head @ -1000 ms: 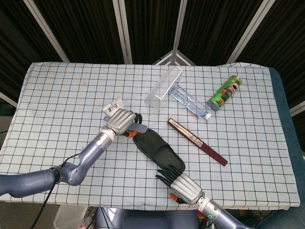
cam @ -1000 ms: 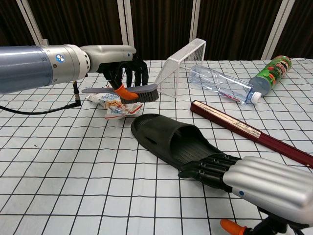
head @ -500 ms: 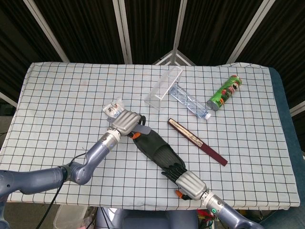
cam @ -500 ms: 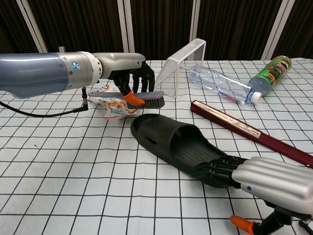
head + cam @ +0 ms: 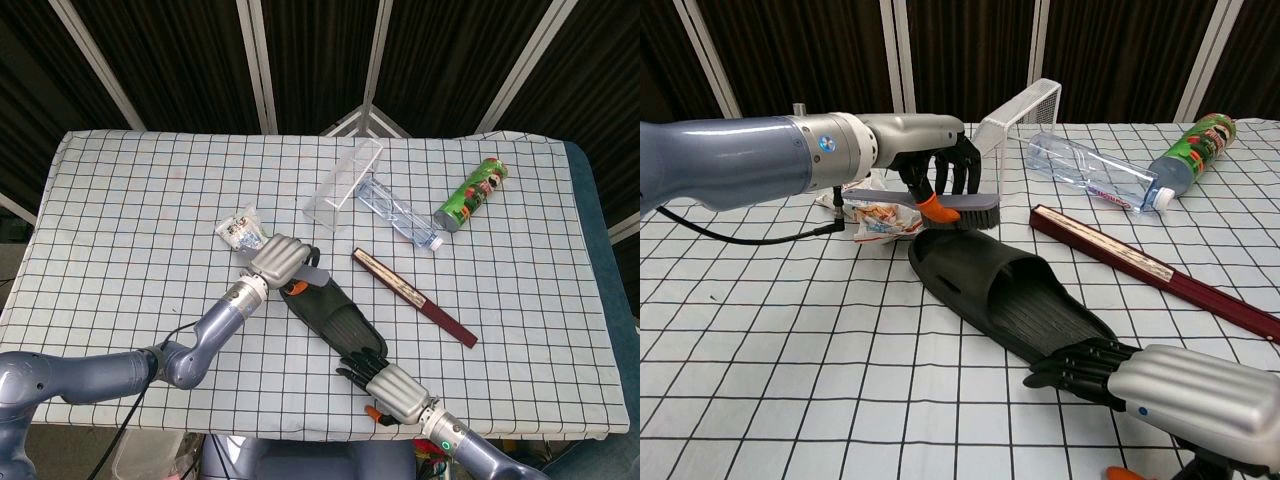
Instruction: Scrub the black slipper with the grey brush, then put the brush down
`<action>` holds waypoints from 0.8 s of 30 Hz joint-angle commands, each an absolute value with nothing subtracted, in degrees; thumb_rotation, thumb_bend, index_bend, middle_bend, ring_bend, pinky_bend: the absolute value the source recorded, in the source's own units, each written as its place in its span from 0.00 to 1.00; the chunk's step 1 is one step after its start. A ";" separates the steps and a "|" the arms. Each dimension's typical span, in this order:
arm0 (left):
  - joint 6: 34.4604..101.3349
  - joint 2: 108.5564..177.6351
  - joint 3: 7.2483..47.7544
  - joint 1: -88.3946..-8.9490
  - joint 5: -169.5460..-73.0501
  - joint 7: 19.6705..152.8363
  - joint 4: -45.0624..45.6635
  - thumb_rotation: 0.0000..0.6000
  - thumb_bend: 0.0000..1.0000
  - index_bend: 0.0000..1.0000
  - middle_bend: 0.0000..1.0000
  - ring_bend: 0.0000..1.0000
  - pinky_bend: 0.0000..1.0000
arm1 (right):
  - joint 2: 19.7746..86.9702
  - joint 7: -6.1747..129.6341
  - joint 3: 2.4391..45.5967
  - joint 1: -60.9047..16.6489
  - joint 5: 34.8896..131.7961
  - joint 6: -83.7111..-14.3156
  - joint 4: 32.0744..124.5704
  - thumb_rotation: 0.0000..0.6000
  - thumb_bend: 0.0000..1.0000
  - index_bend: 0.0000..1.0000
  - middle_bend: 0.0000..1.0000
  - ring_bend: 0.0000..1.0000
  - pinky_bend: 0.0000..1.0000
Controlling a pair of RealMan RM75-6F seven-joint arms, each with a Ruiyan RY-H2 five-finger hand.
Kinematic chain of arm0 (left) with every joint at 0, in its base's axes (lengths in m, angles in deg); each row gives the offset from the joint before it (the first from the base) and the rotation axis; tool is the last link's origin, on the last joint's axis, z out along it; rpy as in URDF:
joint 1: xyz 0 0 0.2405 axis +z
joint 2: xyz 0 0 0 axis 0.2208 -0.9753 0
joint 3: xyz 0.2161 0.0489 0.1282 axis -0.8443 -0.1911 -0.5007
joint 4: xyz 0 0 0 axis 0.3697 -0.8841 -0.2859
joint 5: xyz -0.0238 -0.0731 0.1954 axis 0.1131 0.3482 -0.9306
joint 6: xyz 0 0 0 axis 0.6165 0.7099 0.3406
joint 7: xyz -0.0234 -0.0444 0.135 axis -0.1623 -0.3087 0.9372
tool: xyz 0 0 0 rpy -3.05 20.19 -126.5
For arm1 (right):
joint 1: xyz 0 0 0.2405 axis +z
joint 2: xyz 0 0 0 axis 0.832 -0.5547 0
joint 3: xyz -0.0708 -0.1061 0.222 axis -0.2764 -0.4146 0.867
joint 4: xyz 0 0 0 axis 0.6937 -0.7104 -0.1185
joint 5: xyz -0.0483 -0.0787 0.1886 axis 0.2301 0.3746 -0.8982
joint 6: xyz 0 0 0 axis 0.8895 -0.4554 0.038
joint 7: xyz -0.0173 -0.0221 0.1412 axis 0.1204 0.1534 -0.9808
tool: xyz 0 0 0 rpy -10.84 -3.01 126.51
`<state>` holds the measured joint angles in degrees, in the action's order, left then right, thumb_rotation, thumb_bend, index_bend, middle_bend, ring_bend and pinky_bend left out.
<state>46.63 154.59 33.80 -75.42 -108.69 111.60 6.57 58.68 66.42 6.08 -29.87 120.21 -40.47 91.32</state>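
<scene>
Left arm pose: extends from lower left across the worktop [image 5: 120, 200] toward centre; left robot hand [image 5: 283, 261] poised over the toe end of the black slipper [image 5: 335, 315].
Right arm pose: enters from the bottom edge; right robot hand [image 5: 392, 392] lies low at the heel end of the slipper, back of hand up.
Head view only: full checked worktop; slipper lying diagonally at centre; crumpled wrapper [image 5: 239, 229] just behind the left robot hand.
Chest view only: bristles of the grey brush [image 5: 962, 208] pointing down, at or just above the slipper's toe rim; contact not resolvable.
Left robot hand state: fingers curled around the brush handle, thumb beneath; brush held roughly level.
Right robot hand state: dark fingers [image 5: 1080, 358] extended and close together, tips resting on the slipper's heel end; nothing enclosed.
Other items: clear box [image 5: 346, 182], water bottle [image 5: 400, 212], green can [image 5: 472, 193], dark red flat case [image 5: 414, 296], all behind or right of the slipper.
</scene>
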 commanded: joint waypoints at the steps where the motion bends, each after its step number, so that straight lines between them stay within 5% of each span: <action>1: 46.73 154.82 33.58 -75.76 -108.33 111.77 6.70 1.00 0.75 0.58 0.60 0.42 0.50 | 59.03 66.63 5.75 -29.91 120.38 -40.70 91.17 1.00 0.52 0.00 0.00 0.00 0.00; 24: 46.08 155.06 31.75 -77.52 -106.63 111.07 10.06 1.00 0.75 0.58 0.60 0.42 0.50 | 59.56 68.48 4.94 -29.17 119.34 -41.00 92.09 1.00 0.52 0.00 0.00 0.00 0.00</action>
<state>46.14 155.00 31.76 -77.46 -106.70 111.13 10.04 59.54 68.47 4.96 -29.17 119.35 -41.00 92.09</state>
